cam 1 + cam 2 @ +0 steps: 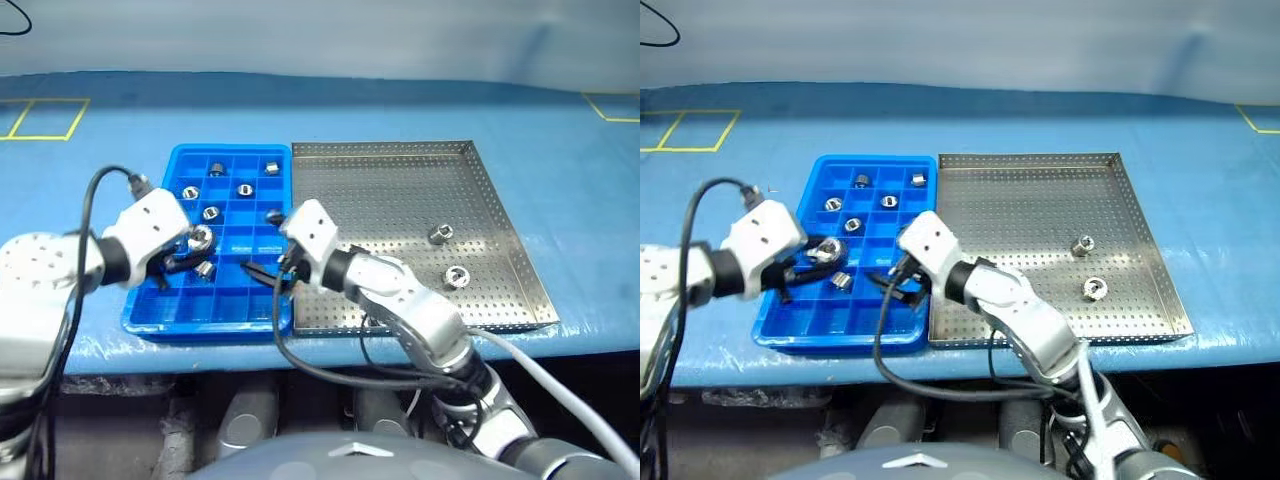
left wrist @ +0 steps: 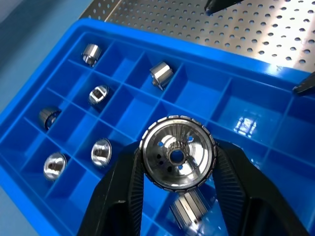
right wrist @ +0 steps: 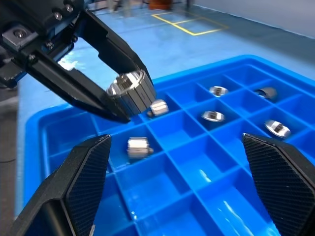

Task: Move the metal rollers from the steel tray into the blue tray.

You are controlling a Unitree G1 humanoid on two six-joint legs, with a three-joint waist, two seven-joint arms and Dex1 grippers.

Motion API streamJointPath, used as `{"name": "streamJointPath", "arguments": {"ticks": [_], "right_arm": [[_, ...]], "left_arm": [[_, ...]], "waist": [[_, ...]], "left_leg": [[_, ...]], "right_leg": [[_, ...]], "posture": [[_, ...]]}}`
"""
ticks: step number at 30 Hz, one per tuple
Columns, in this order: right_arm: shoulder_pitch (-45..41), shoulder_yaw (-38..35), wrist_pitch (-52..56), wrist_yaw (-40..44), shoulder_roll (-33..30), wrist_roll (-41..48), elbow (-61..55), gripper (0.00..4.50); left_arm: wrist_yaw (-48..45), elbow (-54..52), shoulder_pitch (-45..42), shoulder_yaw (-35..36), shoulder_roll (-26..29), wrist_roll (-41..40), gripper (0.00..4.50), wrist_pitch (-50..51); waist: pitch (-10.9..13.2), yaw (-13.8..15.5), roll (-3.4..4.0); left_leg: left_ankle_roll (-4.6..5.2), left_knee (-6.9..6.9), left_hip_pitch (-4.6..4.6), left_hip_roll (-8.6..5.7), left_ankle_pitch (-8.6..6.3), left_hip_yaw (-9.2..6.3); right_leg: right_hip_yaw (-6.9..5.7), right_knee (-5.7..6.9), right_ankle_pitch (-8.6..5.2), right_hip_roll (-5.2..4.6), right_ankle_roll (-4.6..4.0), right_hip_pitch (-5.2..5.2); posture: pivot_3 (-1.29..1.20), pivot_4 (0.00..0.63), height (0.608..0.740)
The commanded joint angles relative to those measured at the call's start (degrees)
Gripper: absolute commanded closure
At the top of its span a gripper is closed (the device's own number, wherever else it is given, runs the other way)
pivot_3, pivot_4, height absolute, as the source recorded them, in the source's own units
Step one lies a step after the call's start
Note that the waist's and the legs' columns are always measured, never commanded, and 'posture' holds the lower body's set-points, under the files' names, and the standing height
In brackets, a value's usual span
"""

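Observation:
My left gripper (image 1: 196, 246) is shut on a shiny flanged metal roller (image 2: 177, 153) and holds it just above the left middle of the blue tray (image 1: 232, 311). Several more rollers (image 1: 211, 212) lie in the tray's compartments, one (image 1: 204, 268) right below the held one. Over the tray's right side, next to the steel tray (image 1: 380, 195), my right gripper (image 3: 175, 142) stands open and empty, pointing at the left gripper. Two rollers (image 1: 441, 233) (image 1: 456, 277) rest on the steel tray's perforated floor at the right.
Both trays sit side by side on a blue-covered table (image 1: 120, 130), close to its front edge (image 1: 400, 350). Yellow tape marks (image 1: 45, 118) lie at the far left and far right. Black cables (image 1: 85, 200) loop from both wrists.

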Motion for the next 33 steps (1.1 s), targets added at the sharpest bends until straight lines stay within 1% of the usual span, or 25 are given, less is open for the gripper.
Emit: {"name": "streamJointPath", "arguments": {"ticks": [1,3,5,8,11,16,20,22,27,30,31,33], "right_arm": [[-1.5,2.6,-4.5,3.3,1.2,-0.5,2.5,0.00],[-1.8,4.1,-5.5,5.1,1.4,-0.7,4.2,0.00],[-1.8,4.5,-6.1,6.1,1.6,-0.7,4.9,0.00],[-1.6,4.7,-6.7,7.0,1.8,-1.0,5.5,0.00],[-1.3,4.9,-6.6,7.6,1.8,-1.2,5.7,0.00],[-0.7,4.5,-6.4,7.7,1.7,-1.6,5.5,0.00],[-0.1,4.3,-6.0,7.4,1.7,-1.9,5.3,0.00],[0.2,4.2,-5.9,7.2,1.7,-2.0,5.1,0.00],[0.8,4.1,-5.6,6.6,1.7,-2.2,4.5,0.00],[1.2,3.8,-5.4,5.9,1.6,-2.4,4.0,0.00],[1.4,3.6,-5.3,5.6,1.6,-2.4,3.7,0.00],[1.8,3.1,-5.1,5.0,1.6,-2.3,3.2,0.00]], "left_arm": [[3.0,-6.8,6.5,5.3,-0.1,0.5,2.76,3.7],[5.9,-9.7,11.9,7.5,-1.8,1.7,2.76,6.5],[8.2,-10.9,15.0,8.2,-1.8,2.5,2.76,7.4],[10.8,-11.7,17.4,8.8,-2.8,2.4,2.76,8.1],[14.0,-11.7,19.6,8.5,-4.4,2.9,2.76,8.7],[17.8,-10.2,19.7,6.6,-5.6,2.9,2.76,8.6],[21.5,-7.9,16.8,3.7,-7.3,3.0,2.76,8.2],[22.4,-7.2,15.3,2.1,-7.1,2.8,2.76,8.1],[22.4,-5.4,12.8,-0.8,-4.8,2.0,2.76,8.3],[20.8,-5.8,13.3,-2.5,-1.4,0.9,2.76,10.1],[20.4,-6.0,13.6,-2.5,-0.5,0.6,2.05,10.4],[19.8,-6.1,13.5,-1.9,0.6,-0.1,1.57,10.3]], "waist": [[0.0,0.8,0.00],[0.0,1.3,0.01],[0.0,2.0,-0.01],[0.0,3.4,0.00],[0.0,3.9,0.00],[0.0,4.4,-0.03],[0.0,4.9,-0.03],[0.0,4.9,-0.03],[0.0,4.8,-0.03],[0.0,4.5,-0.02],[0.0,4.4,-0.02],[0.0,3.9,-0.02]], "left_leg": [[-0.04,-0.03,0.04,-0.01,0.02,-0.03],[-0.13,-0.10,0.09,0.02,0.08,-0.11],[-0.19,-0.16,0.14,0.03,0.11,-0.13],[-0.34,-0.22,0.14,0.05,0.20,-0.35],[-0.43,-0.25,0.14,0.06,0.23,-0.50],[-0.53,-0.41,0.14,0.04,0.27,-0.54],[-0.66,-0.64,0.14,0.03,0.34,-0.60],[-0.74,-0.70,0.13,0.05,0.38,-0.73],[-0.82,-0.74,0.12,0.08,0.40,-0.81],[-0.82,-0.74,0.12,0.09,0.39,-0.83],[-0.83,-0.75,0.12,0.09,0.39,-0.83],[-0.83,-0.77,0.13,0.09,0.38,-0.84]], "right_leg": [[-0.02,0.01,-0.06,0.00,-0.10,0.03],[-0.06,0.02,-0.29,0.03,-0.13,0.05],[-0.06,0.06,-0.30,0.05,-0.16,0.03],[-0.17,0.10,-0.34,0.12,-0.22,0.03],[-0.26,0.10,-0.36,0.15,-0.26,0.06],[-0.26,0.08,-0.39,0.15,-0.31,0.01],[-0.29,0.08,-0.46,0.15,-0.45,-0.05],[-0.39,0.08,-0.47,0.18,-0.48,-0.05],[-0.47,0.10,-0.53,0.24,-0.58,-0.03],[-0.49,0.10,-0.56,0.24,-0.63,-0.03],[-0.50,0.08,-0.57,0.23,-0.64,-0.04],[-0.50,0.07,-0.58,0.23,-0.66,-0.04]], "posture": [[0.31,0.150,0.740],[0.34,0.150,0.740],[0.34,0.150,0.740],[0.35,0.150,0.740],[0.36,0.150,0.740],[0.34,0.150,0.740],[0.33,0.150,0.740],[0.32,0.150,0.740],[0.30,0.150,0.740],[0.28,0.150,0.740],[0.27,0.150,0.740],[0.27,0.150,0.740]]}}
